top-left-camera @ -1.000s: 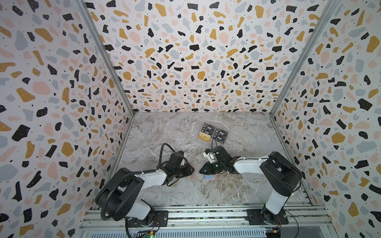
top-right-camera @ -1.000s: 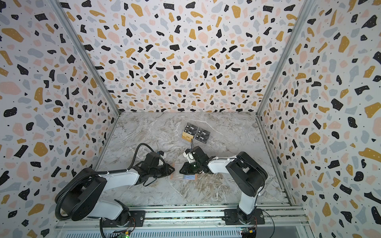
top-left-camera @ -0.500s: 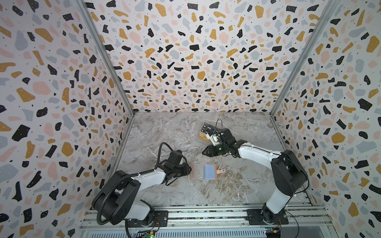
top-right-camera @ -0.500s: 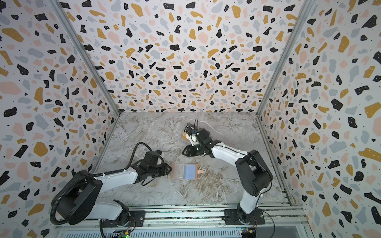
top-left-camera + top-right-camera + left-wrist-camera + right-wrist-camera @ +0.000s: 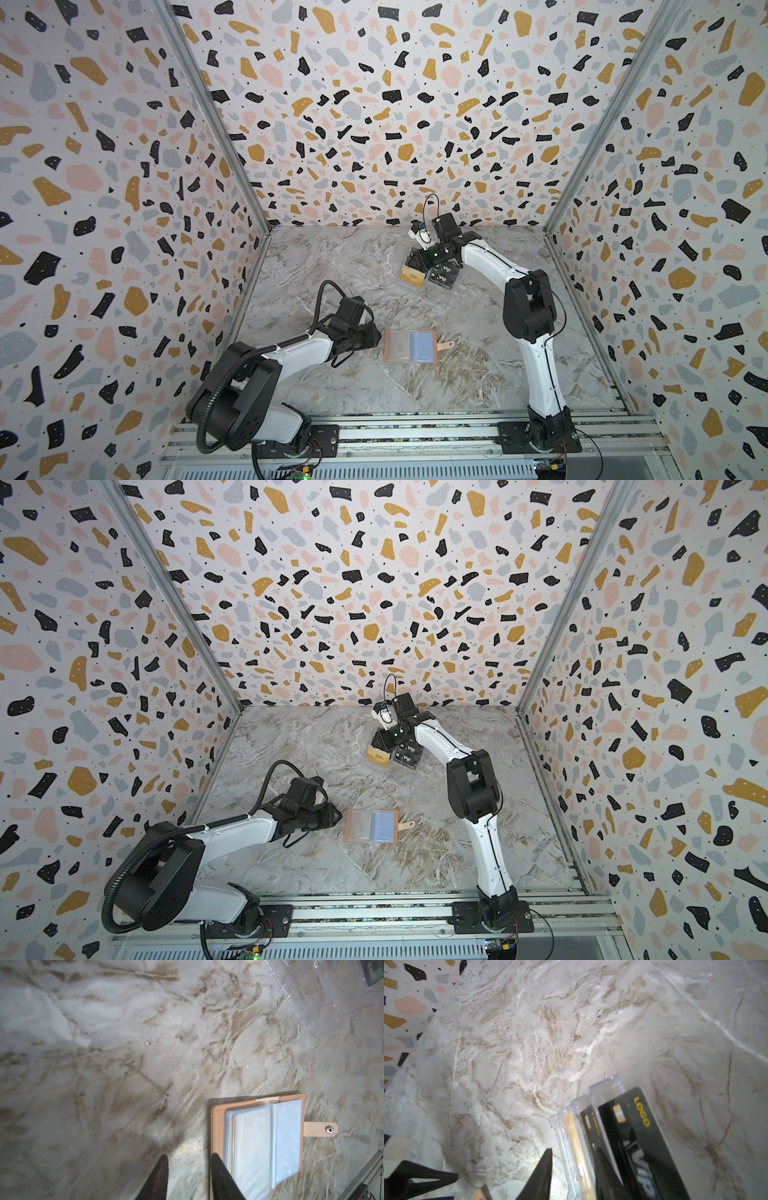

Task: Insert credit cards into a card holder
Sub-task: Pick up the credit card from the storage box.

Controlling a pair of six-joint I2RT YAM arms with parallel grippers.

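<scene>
Card holder (image 5: 410, 346) (image 5: 372, 826) lies just beside the left pincer (image 5: 189, 1155), open and flat on the marble-patterned tabletop (image 5: 332, 266), toward the front between the two arms. Its cover is salmon-pink with stitched edges. Bluish clear sleeves (image 5: 286, 1142) fan across the inside, and a strap tab (image 5: 321, 1129) with a round metal snap juts from the side away from the left arm.

The left pincer's jaws stand apart with nothing between them. One fingertip (image 5: 216, 1159) is at the card holder's near edge; I cannot tell whether it touches. The right pincer (image 5: 574, 1149), well apart from the holder, is at the clear acrylic stand (image 5: 604, 1084) toward the back. Its jaws are parted on either side of the gold-yellow credit card (image 5: 577, 1147) slotted there, and a gap shows between one finger and the stand. Black cards (image 5: 643, 1147) stand beside that card.

A second ago the right pincer was down on the card holder, hiding it. Half a second ago it was on its way to the stand, and the holder lay spread open where it lies now. The left pincer has stayed by the holder's edge.

The black cards read "Vip" in white in both top views. In the right wrist view the nearest one also shows "LOGO" in yellow. The gold card's print is too small to read.
</scene>
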